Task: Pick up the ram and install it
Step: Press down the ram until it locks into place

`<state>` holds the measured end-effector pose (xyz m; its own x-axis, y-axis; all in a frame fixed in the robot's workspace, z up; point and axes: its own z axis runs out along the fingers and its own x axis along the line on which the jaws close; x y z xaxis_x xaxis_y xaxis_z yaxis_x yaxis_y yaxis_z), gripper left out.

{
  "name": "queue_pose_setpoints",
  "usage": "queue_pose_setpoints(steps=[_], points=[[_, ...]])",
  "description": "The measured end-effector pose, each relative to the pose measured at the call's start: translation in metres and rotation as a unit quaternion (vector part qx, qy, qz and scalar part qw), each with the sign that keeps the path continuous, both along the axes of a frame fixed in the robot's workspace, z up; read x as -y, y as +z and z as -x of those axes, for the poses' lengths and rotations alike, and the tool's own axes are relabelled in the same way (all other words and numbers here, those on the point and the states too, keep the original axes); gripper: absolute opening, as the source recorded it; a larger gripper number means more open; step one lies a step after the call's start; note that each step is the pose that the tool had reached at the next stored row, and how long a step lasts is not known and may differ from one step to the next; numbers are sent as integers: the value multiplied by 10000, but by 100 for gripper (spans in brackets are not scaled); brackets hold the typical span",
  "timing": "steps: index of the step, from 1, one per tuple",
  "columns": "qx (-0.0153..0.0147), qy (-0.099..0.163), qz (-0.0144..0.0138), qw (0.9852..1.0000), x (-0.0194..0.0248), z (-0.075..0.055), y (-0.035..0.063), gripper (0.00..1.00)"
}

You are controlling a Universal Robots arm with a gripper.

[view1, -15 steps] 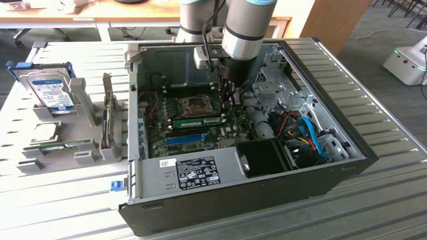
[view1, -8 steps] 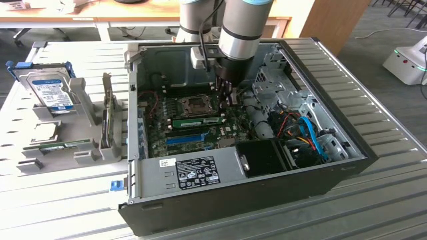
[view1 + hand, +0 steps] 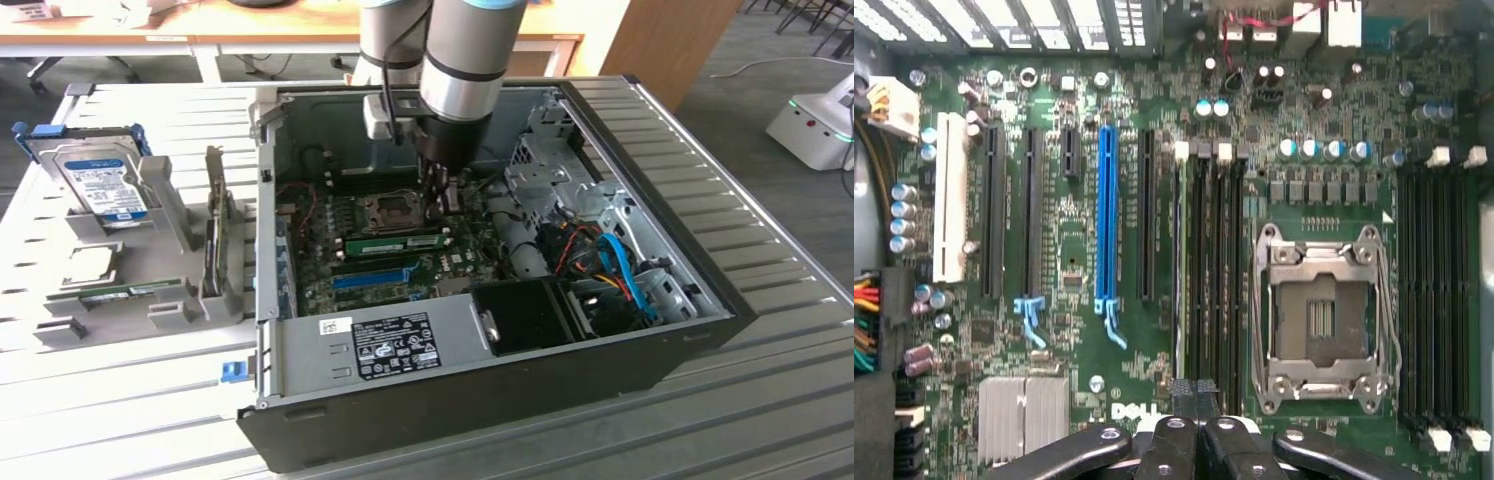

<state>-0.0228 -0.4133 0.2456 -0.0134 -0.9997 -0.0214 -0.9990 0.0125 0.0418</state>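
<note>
- Starting nearest on the counter (image 3: pixel 747 400), the open computer case (image 3: pixel 467 400) lies on its side with the motherboard facing up; a labelled metal cover runs along its near wall.
- Past that cover comes the blue expansion slot (image 3: pixel 367 279), and just beyond it the ram (image 3: pixel 394 243). It is a green stick standing on edge in a black memory slot, near the middle of the case.
- From the wrist view the ram (image 3: pixel 1176 260) is a thin line, edge on, in the leftmost memory slot.
- The claw (image 3: pixel 447 195) hangs over the board just past the ram, toward the case's far wall. From the wrist its fingers (image 3: pixel 1172 440) look pressed together, with nothing visible between them.
- Handling, as a judgement:
  - The stick is likely light and stiff, but brittle if bent.
  - Its chips and contact edge are delicate.
  - Hold it by the two flat faces near the top edge, at mid-length, so it stays square to the slot and any push goes straight down.
- Beside the claw sits the processor socket (image 3: pixel 394 210).
- Off the case, toward the counter's edge on the exterior view's left, a second green stick (image 3: pixel 134 291) lies in a grey holder. A hard drive (image 3: pixel 107 185) stands farther back.
</note>
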Motion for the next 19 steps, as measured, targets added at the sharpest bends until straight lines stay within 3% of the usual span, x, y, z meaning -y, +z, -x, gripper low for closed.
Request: queue_pose_setpoints(steps=[19], points=[[0, 0, 0, 10000, 0, 456, -1, 11]])
